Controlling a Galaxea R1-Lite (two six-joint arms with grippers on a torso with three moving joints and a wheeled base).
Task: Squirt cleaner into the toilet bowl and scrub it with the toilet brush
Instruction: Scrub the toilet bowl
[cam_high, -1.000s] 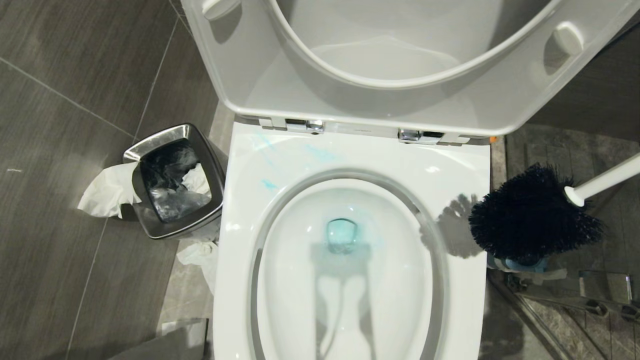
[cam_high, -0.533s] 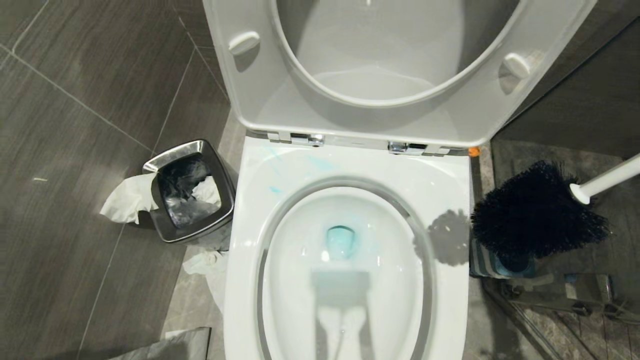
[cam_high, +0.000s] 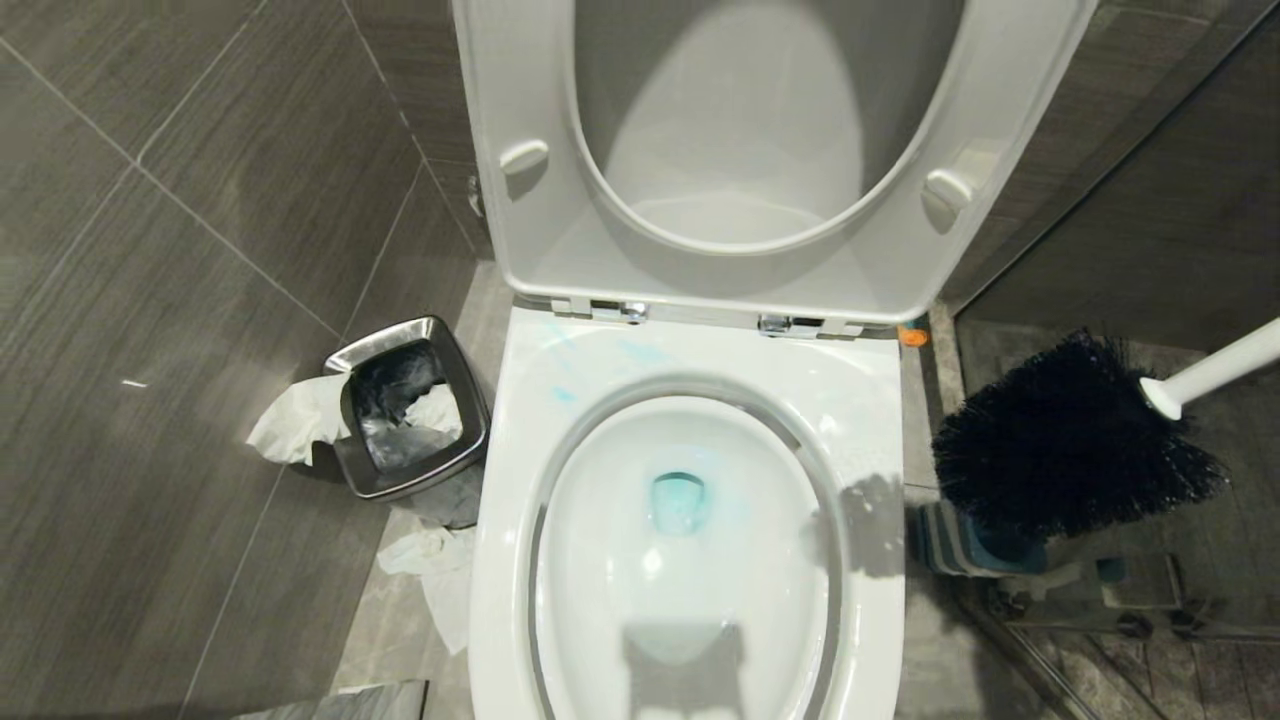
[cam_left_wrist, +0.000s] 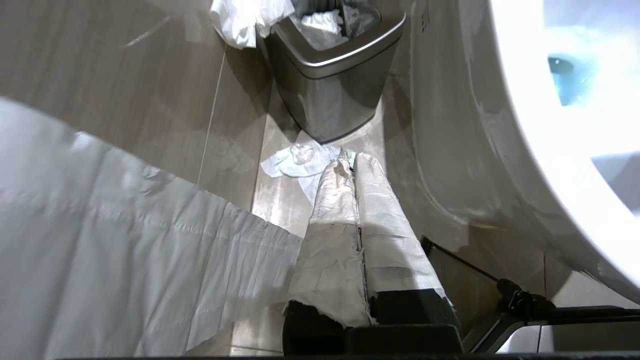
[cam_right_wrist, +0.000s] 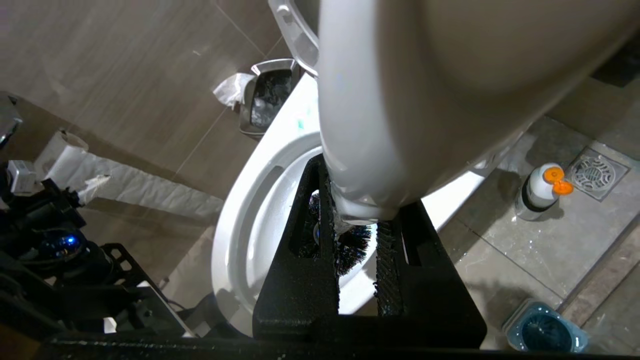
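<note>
Pulled back since before, the camera shows more of the bowl (cam_high: 690, 560), brush (cam_high: 1070, 450) right of it over its holder (cam_high: 960, 545), handle clamped in the right gripper (cam_right_wrist: 357, 240); left gripper (cam_left_wrist: 352, 167) clenched empty near the bin (cam_left_wrist: 330, 75).

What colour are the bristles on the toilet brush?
Black. The toilet brush has a bushy black bristle head on a white handle, shown best in the head view.

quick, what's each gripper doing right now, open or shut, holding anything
Left gripper: shut, holding nothing, down by the floor beside the toilet bowl.
Right gripper: shut on the toilet brush handle.
</note>
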